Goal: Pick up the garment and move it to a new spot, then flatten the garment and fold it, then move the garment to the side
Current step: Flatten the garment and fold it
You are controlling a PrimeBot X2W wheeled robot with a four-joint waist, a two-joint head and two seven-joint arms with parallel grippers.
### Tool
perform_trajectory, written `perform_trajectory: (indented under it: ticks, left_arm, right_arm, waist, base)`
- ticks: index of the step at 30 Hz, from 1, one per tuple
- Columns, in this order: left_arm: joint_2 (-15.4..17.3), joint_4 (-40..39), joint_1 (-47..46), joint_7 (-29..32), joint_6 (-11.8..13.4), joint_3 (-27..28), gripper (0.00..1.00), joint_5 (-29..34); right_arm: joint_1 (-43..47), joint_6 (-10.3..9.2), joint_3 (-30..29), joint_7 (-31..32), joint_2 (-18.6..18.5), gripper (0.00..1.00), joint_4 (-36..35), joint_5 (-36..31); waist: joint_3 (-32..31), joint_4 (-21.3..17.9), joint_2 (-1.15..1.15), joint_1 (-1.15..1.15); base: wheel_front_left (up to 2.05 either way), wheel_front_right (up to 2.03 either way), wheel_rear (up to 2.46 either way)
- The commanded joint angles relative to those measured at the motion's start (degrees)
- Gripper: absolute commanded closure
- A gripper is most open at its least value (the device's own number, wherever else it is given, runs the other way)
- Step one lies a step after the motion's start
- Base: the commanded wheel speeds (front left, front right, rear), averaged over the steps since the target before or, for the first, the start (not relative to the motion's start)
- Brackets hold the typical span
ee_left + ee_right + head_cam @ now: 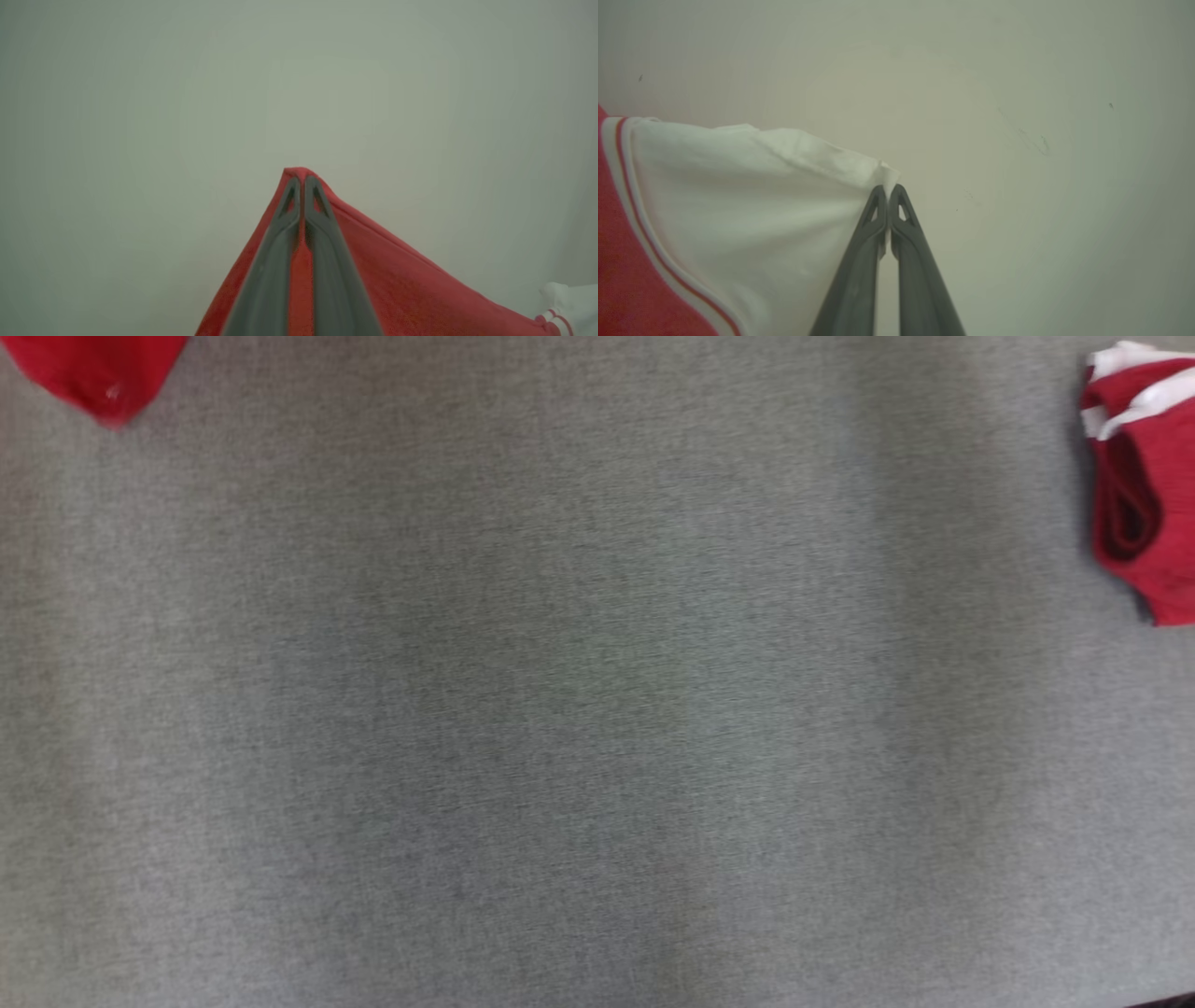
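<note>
The garment is red with white trim. In the head view a red corner of it shows at the top left and another, folded red and white garment at the right edge. In the left wrist view my left gripper is shut on a red corner of the garment, which drapes down to the right. In the right wrist view my right gripper is shut on the edge of the garment's white part; red cloth with a striped border lies at the far left.
A grey cloth-covered table spreads across the head view between the two garments. Both wrist views look onto a plain pale surface beyond the fingers.
</note>
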Motion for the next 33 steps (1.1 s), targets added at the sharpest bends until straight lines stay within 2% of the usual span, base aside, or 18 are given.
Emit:
perform_trajectory:
  ticks: [1, 4, 9, 10, 11, 12, 14, 15, 19, 23, 29, 33]
  left_arm:
    - [-0.4, 0.1, 3.1, -0.4, -0.5, 0.1, 1.00, -1.0]
    - [-1.6, -1.3, 10.4, -0.5, -0.9, -0.6, 1.00, -2.3]
    - [-2.5, -5.8, 25.6, -0.5, -0.9, -1.4, 1.00, -4.9]
    - [-3.0, -6.2, 29.2, -0.5, -0.9, -1.3, 1.00, -5.6]
    - [-3.0, -6.2, 29.2, -0.5, -0.9, -1.3, 1.00, -5.6]
    - [-3.9, -6.7, 36.1, -0.3, -0.9, -2.2, 1.00, -6.8]
    - [-4.4, -6.9, 42.1, 1.0, -0.5, -3.0, 1.00, -7.9]
    - [-4.4, -6.9, 42.1, 1.0, -0.5, -3.0, 1.00, -7.9]
    - [-5.7, -7.8, 52.9, 3.5, 1.8, -4.9, 1.00, -8.7]
    - [-6.0, -9.1, 60.5, 4.7, 4.3, -6.4, 1.00, -8.2]
    - [-6.2, -9.3, 66.8, 4.8, 8.4, -6.6, 1.00, -7.3]
    - [-6.0, -9.9, 69.9, 6.4, 10.8, -6.7, 1.00, -7.7]
  right_arm:
    - [1.9, -0.15, 1.4, 0.0, -0.9, 1.00, -0.1, 1.9]
    - [6.9, -0.15, 5.3, 0.2, -2.9, 1.00, -0.5, 5.9]
    - [17.1, -0.15, 12.5, 5.3, -8.0, 1.00, -5.7, 18.4]
    - [19.7, -0.15, 13.0, 7.2, -8.9, 1.00, -7.4, 21.7]
    - [19.7, -0.15, 13.0, 7.2, -8.9, 1.00, -7.4, 21.7]
    - [25.1, -0.15, 12.9, 10.7, -11.0, 1.00, -12.1, 26.0]
    - [31.0, -0.15, 13.2, 15.4, -12.6, 1.00, -17.6, 30.1]
    - [31.0, -0.15, 13.2, 15.4, -12.6, 1.00, -17.6, 30.1]
    - [43.2, -0.15, 11.8, 25.2, -16.3, 1.00, -26.8, 36.4]
    - [55.3, -0.15, 9.5, 35.2, -18.1, 1.00, -33.0, 41.0]
    - [70.1, -0.15, 7.1, 49.5, -16.8, 1.00, -40.1, 50.1]
    - [77.2, -0.15, 5.4, 57.5, -16.0, 1.00, -43.5, 53.9]
  waist:
    - [1.0, 1.0, -0.01, -0.01]
    - [-0.1, 2.1, -0.01, -0.01]
    - [-5.4, 3.5, -0.01, -0.01]
    - [-6.7, 3.7, -0.01, -0.01]
    - [-6.7, 3.7, -0.01, -0.01]
    - [-9.9, 4.1, -0.01, -0.01]
    - [-12.7, 4.4, -0.01, -0.01]
    - [-12.7, 4.4, -0.01, -0.01]
    - [-17.8, 5.1, -0.01, -0.01]
    - [-21.7, 5.8, -0.01, -0.01]
    - [-25.2, 6.5, -0.01, -0.01]
    - [-26.6, 6.5, -0.01, -0.01]
  base:
    - [0.00, 0.00, 0.00]
    - [0.00, 0.00, 0.00]
    - [0.00, 0.00, 0.00]
    - [0.00, 0.00, 0.00]
    - [0.00, 0.00, 0.00]
    - [0.00, 0.00, 0.00]
    - [0.00, 0.00, 0.00]
    - [0.00, 0.00, 0.00]
    - [0.00, 0.00, 0.00]
    - [0.00, 0.00, 0.00]
    - [0.00, 0.00, 0.00]
    - [0.00, 0.00, 0.00]
